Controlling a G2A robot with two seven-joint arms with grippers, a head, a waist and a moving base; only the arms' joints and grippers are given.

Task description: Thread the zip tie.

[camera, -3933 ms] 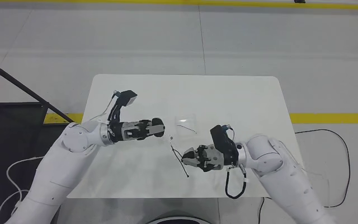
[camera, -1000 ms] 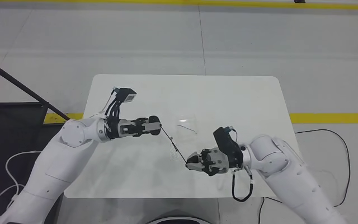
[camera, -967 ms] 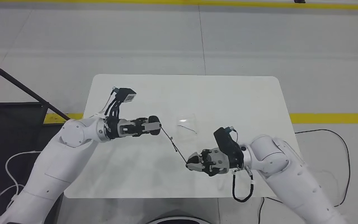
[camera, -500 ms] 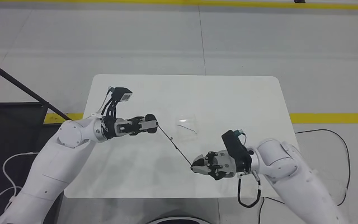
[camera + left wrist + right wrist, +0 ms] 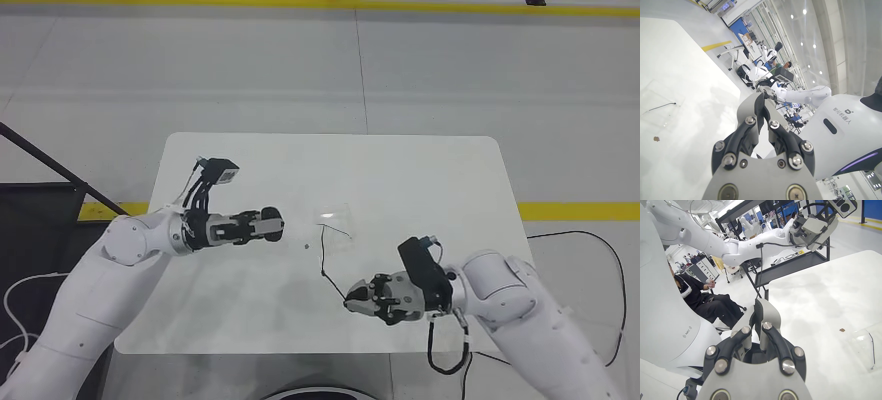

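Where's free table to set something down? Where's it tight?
Free on the white table: the far strip beyond both arms, and the far-right area from the clear plastic sheet to the edge. Crowded: the middle, where left tool, right tool holding the thin black zip tie, and the sheet sit close.

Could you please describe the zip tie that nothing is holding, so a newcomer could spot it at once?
Near the middle of the white table lies a clear plastic sheet. The loose zip tie is the thin black strip lying flat at that sheet. Unlike the held zip tie, which sticks out from the fingers of the right gripper, nothing grips it.
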